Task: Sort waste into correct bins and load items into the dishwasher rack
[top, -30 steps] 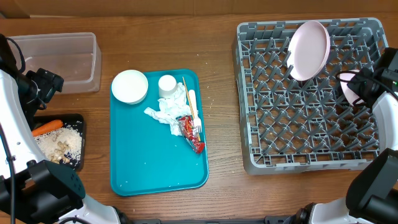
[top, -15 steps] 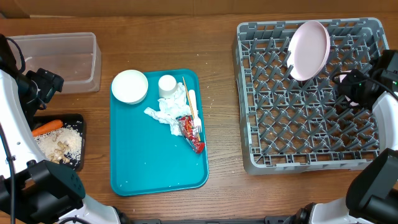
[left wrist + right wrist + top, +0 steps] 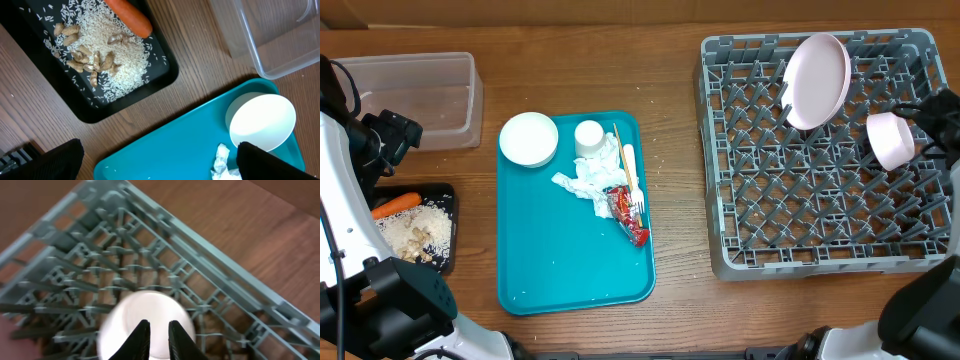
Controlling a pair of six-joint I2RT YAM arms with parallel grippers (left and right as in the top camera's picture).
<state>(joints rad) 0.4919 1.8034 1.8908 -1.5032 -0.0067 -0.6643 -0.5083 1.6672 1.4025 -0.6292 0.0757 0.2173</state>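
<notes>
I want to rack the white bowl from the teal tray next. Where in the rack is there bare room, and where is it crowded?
The dishwasher rack is free along its left columns and across its whole lower half in the overhead view. The crowded part is the upper right, where the pink plate leans on the pegs and the bowl sits near the right wall.

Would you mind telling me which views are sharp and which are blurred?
Right wrist view: motion-blurred, dishwasher rack and bowl smeared. Overhead view: sharp, evenly lit across the teal tray. Left wrist view: crisp, rice grains in the black tray distinct.
</notes>
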